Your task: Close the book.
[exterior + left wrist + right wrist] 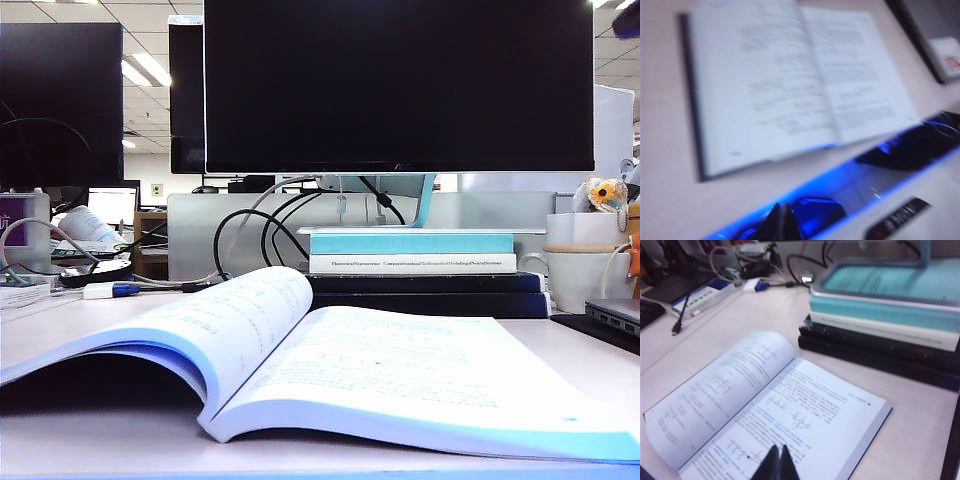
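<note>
The thick white-paged paperback book [775, 405] lies open on the pale surface [910, 440]. Its pages seem limp, so we would lift an outer edge. Left gripper [782, 222] and right gripper [776, 463] hover with jaws closed, empty.

white printed book [380, 375], teal-and-white book [412, 250]

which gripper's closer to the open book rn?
Right. The right gripper, shut, hangs over the open book, above its near page. The left gripper, also shut, sits off the book's edge, above the blue-lit strip beyond the table.
</note>
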Action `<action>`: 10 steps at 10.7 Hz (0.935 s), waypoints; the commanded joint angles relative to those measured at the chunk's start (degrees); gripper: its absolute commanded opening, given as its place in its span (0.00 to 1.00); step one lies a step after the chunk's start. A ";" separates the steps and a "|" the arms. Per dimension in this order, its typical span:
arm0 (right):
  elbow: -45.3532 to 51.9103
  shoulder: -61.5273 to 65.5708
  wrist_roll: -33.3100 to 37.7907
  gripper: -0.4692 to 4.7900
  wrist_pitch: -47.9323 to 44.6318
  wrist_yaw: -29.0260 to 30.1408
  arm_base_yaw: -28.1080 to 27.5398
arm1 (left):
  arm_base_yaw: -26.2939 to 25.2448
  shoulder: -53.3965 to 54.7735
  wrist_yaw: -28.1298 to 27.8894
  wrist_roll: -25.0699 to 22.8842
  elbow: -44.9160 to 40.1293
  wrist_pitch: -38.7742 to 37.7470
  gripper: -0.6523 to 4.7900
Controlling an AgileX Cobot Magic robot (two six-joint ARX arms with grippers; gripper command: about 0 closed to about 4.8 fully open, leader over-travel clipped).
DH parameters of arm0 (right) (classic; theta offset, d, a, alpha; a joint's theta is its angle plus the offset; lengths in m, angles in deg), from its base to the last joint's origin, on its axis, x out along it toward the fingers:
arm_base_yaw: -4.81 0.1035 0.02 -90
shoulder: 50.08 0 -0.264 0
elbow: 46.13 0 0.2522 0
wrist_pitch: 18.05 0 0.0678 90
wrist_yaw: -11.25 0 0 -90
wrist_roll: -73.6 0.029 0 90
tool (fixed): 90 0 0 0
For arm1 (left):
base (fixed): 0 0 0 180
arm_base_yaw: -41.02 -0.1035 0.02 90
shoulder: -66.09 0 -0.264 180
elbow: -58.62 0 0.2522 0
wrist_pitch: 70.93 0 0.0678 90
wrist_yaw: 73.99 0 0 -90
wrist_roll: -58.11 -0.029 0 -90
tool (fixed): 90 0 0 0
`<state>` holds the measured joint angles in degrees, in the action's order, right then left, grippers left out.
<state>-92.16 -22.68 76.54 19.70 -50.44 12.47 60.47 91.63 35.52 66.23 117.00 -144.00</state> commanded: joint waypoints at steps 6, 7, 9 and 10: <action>-0.15 2.67 -0.42 0.09 -1.90 -1.51 5.33 | 39.56 20.04 -35.36 21.03 -9.22 19.54 0.11; -0.15 2.64 -0.42 0.09 -1.75 -1.42 5.31 | 39.98 29.62 -34.77 19.87 -9.22 25.59 0.11; -0.15 2.64 -0.39 0.09 -1.03 -1.38 5.35 | 39.95 33.66 -31.36 18.62 -9.46 28.09 0.11; -0.15 2.64 -0.37 0.09 -1.11 -1.20 5.49 | 39.60 33.70 -28.96 18.69 -10.03 28.09 0.11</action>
<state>-92.05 -19.97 76.30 19.20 -51.94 17.81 100.40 125.47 4.46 85.12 107.15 -116.20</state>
